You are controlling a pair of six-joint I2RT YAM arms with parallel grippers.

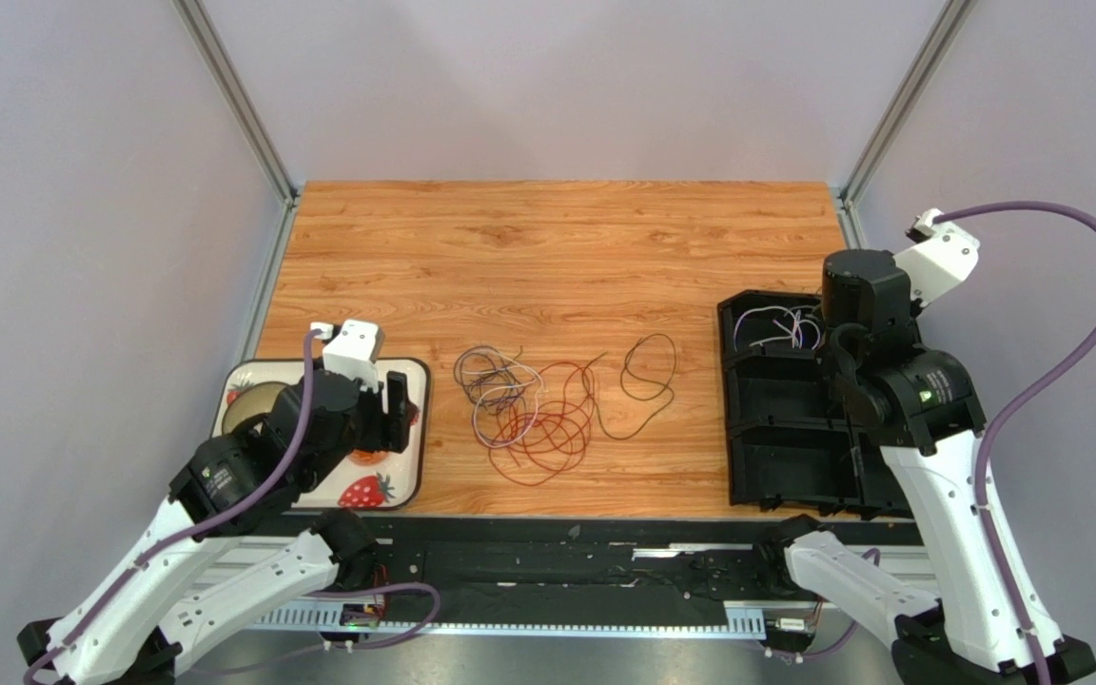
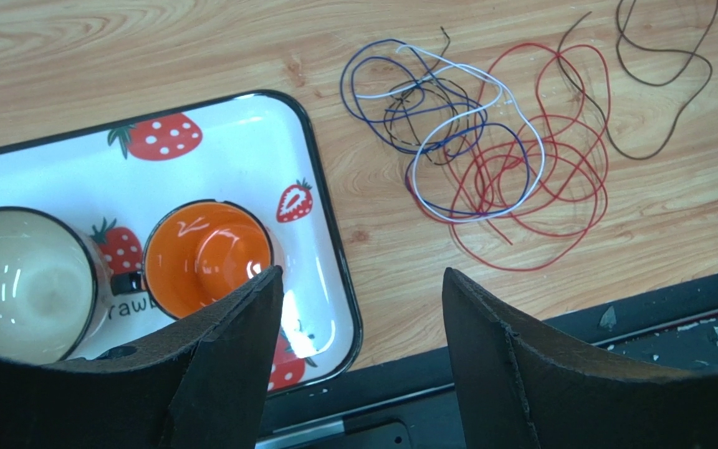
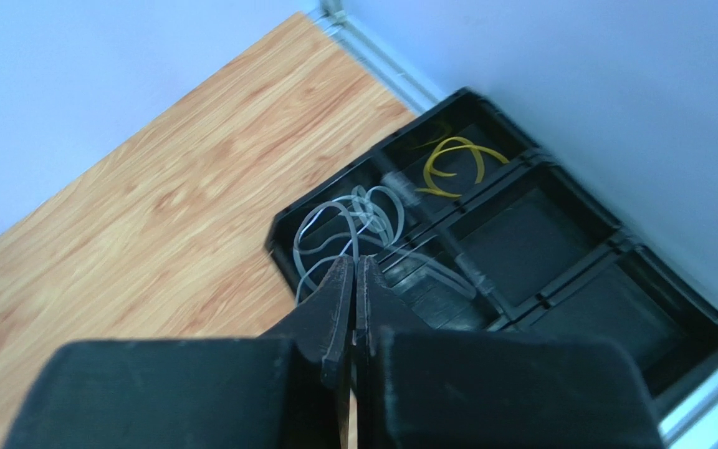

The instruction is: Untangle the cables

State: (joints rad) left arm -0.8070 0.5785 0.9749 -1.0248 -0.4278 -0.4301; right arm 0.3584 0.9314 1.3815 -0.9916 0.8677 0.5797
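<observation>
Top external shows the cables (image 1: pixel 532 414) knotted mid-table toward the near edge, the left gripper (image 2: pixel 361 273) spread wide and empty by the left edge. Over the black tray (image 1: pixel 728 414) at the right edge the right gripper (image 3: pixel 353 267) is clenched, holding a strand or not I cannot tell; best pinch one outlying loop and draw slowly

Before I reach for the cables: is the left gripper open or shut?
Open: the left gripper has its fingers well apart, nothing between them.
</observation>
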